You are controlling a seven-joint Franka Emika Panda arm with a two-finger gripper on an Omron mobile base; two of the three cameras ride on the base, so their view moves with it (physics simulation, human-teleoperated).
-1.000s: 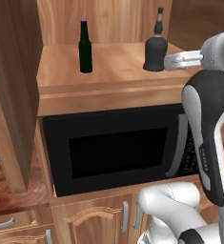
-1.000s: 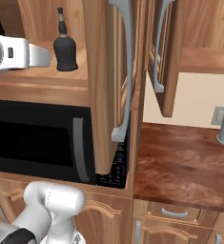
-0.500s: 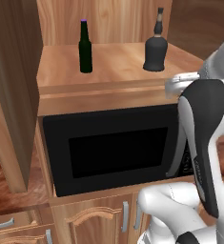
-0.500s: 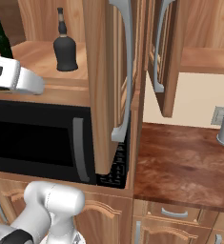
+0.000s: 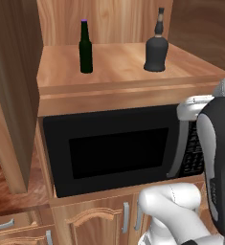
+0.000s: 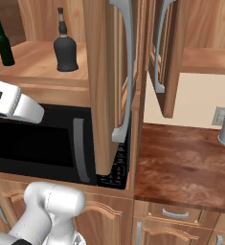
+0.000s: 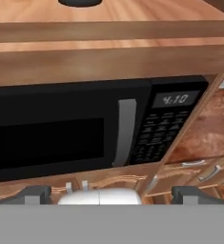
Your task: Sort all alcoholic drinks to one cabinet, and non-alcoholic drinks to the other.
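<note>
Fingers [image 7: 111, 196] of ours stand wide apart at the bottom of the hand view and hold nothing; they face the black microwave [image 7: 85, 126] with its grey handle. On the wooden shelf [image 5: 118, 62] of the open cabinet above it we see both alcoholic drinks: the slim dark-green bottle with the purple cap [image 5: 85, 47] to the left and the squat black round-bodied bottle with the thin neck [image 5: 156, 49] to the right, upright and well apart. Through the right base camera the same two stand left of the tall cabinet door [image 6: 111, 81].

We judge the alcohol side done, with the soft drinks left to fetch. As we swing away, the risk is our arm clipping the shelf's front lip or the open door beside it, and a knock could topple the thin-necked bottle near the shelf's right edge.
</note>
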